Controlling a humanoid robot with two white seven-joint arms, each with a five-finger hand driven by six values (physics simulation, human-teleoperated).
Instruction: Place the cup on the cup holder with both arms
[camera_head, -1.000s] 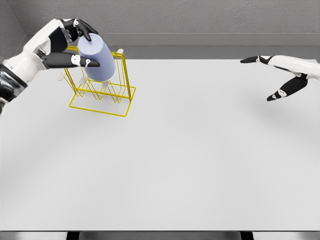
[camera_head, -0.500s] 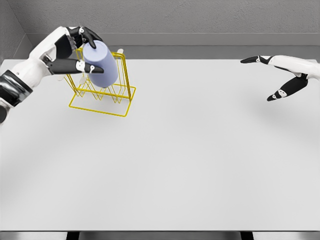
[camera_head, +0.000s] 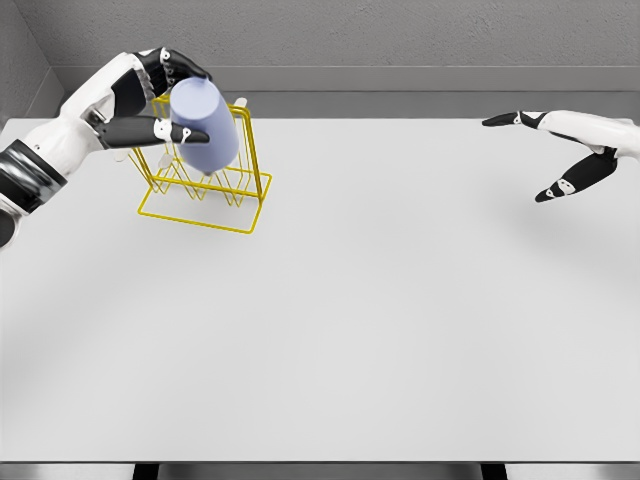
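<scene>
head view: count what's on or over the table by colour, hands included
Blue-lilac: 1, the cup, held in the left hand over the rack.
Yellow: 1, the wire cup holder on the table.
White and black: 2, the left hand and the right hand, which is open and apart at the right.
Total: 4

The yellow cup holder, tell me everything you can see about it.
The cup holder is a thin yellow wire rack: a rectangular base frame flat on the white table, upright loops rising from it, and pale pegs poking out between them. It stands upright at the table's far left. The lavender cup, gripped by the left hand, hangs tilted over it, hiding its upper part; whether they touch cannot be told.
</scene>
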